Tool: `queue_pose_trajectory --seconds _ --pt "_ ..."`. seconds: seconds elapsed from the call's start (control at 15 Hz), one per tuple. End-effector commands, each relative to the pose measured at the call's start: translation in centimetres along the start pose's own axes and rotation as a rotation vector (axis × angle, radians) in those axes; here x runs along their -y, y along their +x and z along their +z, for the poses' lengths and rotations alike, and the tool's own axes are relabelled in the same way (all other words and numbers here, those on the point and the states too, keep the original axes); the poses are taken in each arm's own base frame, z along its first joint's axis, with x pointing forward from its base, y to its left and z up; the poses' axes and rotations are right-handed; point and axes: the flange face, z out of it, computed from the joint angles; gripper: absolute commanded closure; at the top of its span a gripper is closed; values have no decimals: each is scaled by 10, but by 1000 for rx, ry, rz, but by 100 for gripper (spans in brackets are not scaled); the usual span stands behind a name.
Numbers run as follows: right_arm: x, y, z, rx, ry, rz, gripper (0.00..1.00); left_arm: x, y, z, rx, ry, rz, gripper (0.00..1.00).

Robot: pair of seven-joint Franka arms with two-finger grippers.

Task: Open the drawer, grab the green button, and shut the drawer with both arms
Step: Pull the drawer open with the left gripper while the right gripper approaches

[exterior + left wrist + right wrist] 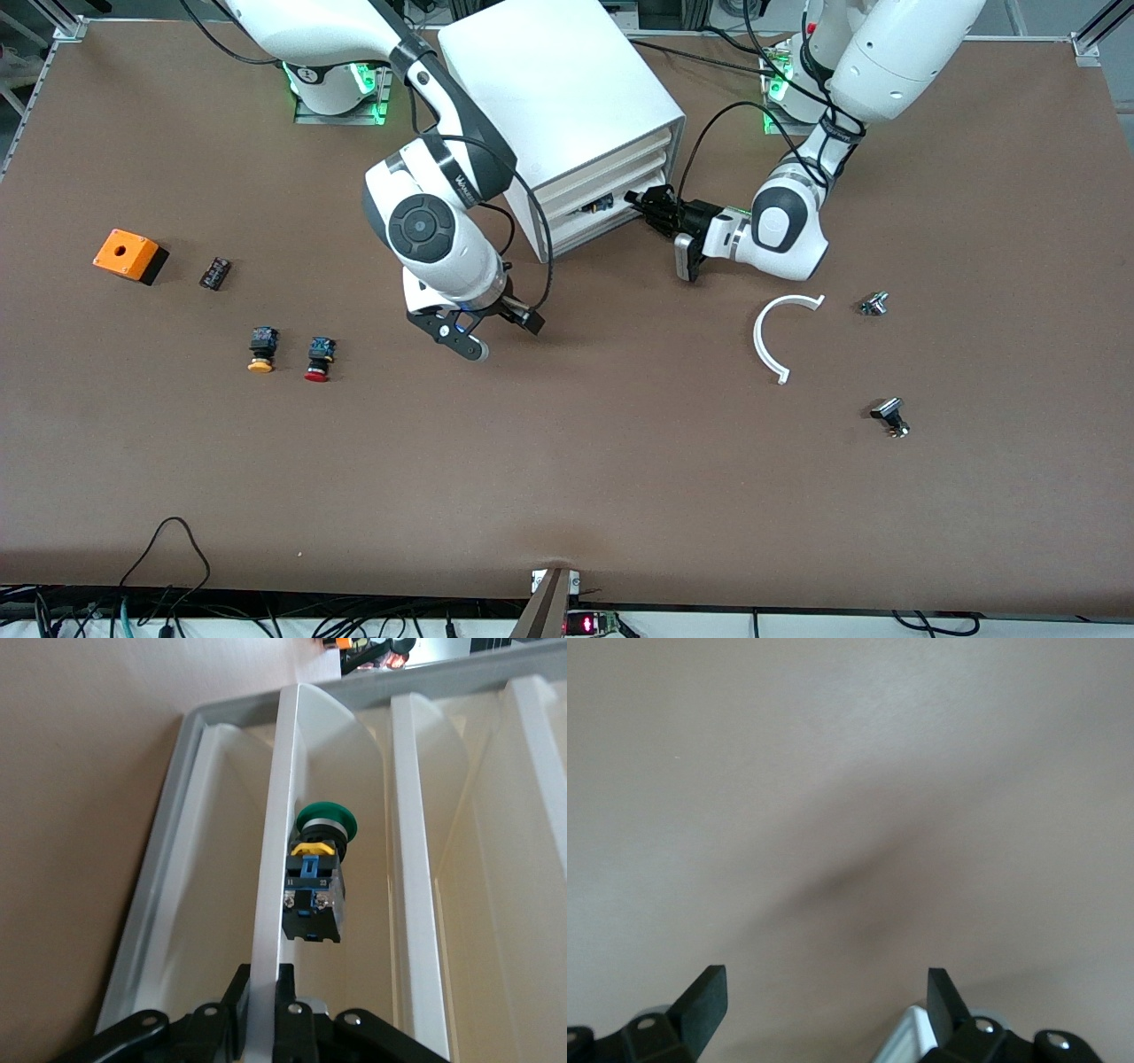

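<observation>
The white cabinet [549,80] stands at the table's robot side between the arms. The drawer [580,215], low in it, is pulled out a little. My left gripper [640,204] is shut on the drawer's cream face [282,815], one finger on each side of it, as the left wrist view shows [264,981]. The button [319,877], with a green cap and a black-and-blue body, lies inside the drawer just past the face and shows faintly in the front view [601,205]. My right gripper [492,330] is open and empty above bare table near the cabinet's corner [826,997].
Toward the right arm's end lie an orange box [130,255], a small black part [214,272], a yellow-capped button [261,348] and a red-capped button [319,358]. Toward the left arm's end lie a white curved strip [780,332] and two small metal parts [874,304] [890,416].
</observation>
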Motion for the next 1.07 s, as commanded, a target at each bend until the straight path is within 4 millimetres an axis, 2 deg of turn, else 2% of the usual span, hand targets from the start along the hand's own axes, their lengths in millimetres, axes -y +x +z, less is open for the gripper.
queue_pose_trajectory --seconds 0.0,0.2,0.27,0.4,0.67,0.8,1.0 --pt "29 -13 -5 -2 37 77 0 5 24 -25 -31 16 4 100" --pt "47 -27 -8 -4 70 142 0 15 34 -56 -17 69 16 100" --pt "54 -33 -11 -5 85 164 0 20 40 -73 -15 88 23 100" --pt "64 -47 -12 -4 102 206 0 24 48 -88 -13 98 25 100" --pt "75 -75 -15 4 134 292 0 27 60 -93 -16 105 4 100" --pt "82 -96 -8 10 147 318 0 27 63 -95 -19 109 -4 100" --pt "90 -137 25 22 123 365 0 26 66 -103 -21 122 -21 100"
